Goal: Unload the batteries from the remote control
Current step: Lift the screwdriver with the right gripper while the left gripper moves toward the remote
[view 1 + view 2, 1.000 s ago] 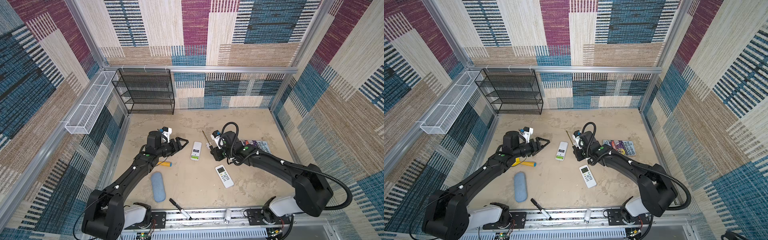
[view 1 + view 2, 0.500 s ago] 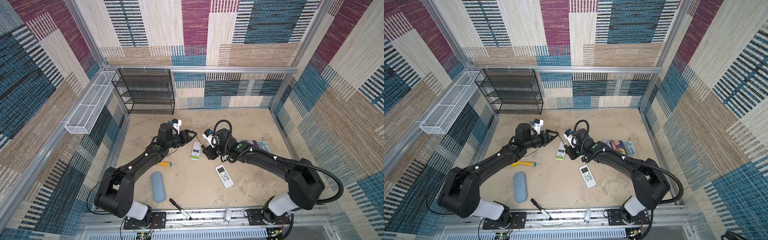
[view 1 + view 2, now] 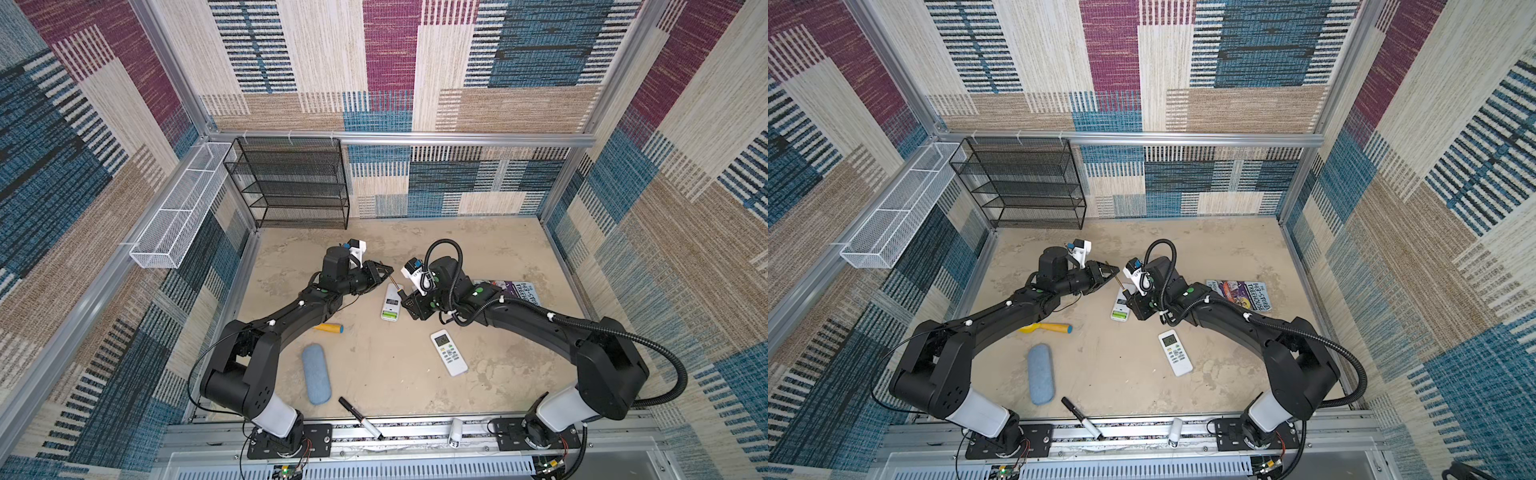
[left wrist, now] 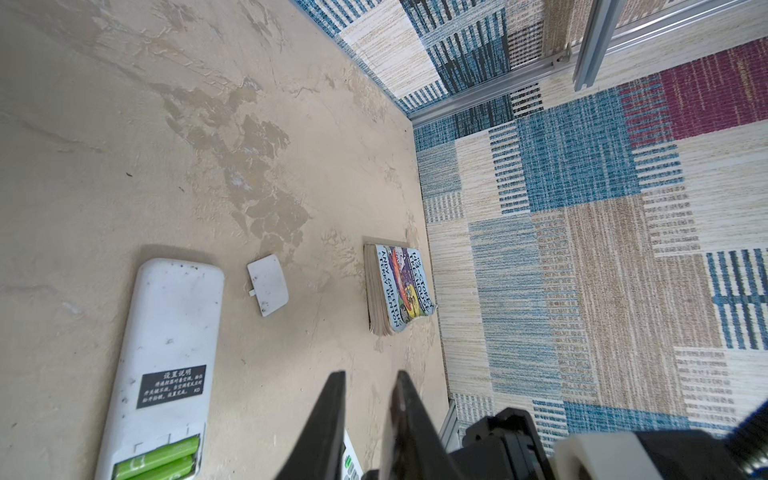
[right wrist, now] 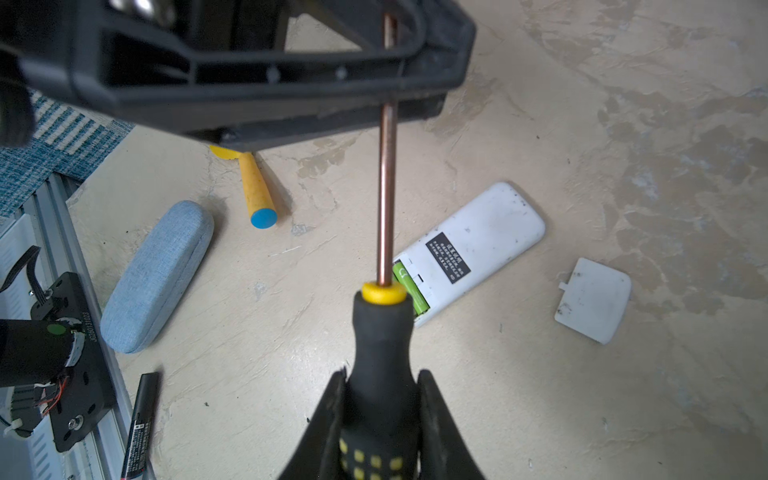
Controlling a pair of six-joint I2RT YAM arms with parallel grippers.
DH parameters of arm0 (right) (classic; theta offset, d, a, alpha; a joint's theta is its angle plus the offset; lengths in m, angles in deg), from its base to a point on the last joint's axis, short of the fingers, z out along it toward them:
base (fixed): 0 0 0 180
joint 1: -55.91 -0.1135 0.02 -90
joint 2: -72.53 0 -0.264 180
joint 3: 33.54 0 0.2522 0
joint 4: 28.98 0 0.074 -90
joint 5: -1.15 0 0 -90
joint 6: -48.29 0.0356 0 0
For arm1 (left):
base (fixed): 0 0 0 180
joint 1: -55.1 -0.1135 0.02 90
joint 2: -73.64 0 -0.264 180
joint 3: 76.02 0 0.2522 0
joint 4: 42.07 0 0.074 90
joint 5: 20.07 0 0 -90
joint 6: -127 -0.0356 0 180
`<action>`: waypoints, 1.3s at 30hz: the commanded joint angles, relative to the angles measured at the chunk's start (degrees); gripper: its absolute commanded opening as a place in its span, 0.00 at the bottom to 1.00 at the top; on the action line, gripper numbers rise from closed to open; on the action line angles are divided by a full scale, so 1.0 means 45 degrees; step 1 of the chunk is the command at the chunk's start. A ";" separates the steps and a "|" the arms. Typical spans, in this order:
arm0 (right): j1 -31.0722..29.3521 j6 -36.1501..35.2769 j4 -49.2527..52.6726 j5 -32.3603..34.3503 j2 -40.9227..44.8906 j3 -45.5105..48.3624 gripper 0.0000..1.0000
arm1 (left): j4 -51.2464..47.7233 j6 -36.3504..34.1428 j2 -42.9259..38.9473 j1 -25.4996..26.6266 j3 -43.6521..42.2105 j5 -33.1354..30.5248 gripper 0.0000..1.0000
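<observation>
Top views both place the left pincer [image 3: 389,270] left of centre over the table [image 3: 374,365]. In the left wrist view its fingers [image 4: 328,415] stand close together with a slim gap, and I cannot tell whether they pinch anything. Just below its tip a white remote control [image 3: 390,301] lies face down. Its compartment is open at the lower end, with two lime-green batteries [image 4: 158,457] side by side inside. Right of it, the right pincer [image 5: 382,374] clamps a black-and-yellow screwdriver [image 5: 380,332] by the handle, and the copper shaft [image 5: 387,187] runs up to the left pincer's fingers. A loose white battery cover [image 4: 268,284] lies near the remote control, not touching it.
</observation>
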 commanded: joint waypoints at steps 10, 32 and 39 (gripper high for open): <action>-0.0010 -0.0656 -0.1122 0.0761 0.0292 0.0200 0.15 | 0.0445 0.0725 0.0075 -0.0029 0.0066 0.0167 0.00; 0.0457 -0.3390 -0.3640 0.1667 0.3426 0.1693 1.00 | 0.3319 0.5075 -0.1220 -0.1392 -0.1658 0.0802 0.00; 0.0439 -0.3816 -0.3408 -0.0740 0.3799 0.2110 0.88 | 0.5817 0.7144 -0.0863 -0.1481 -0.2083 0.0812 0.00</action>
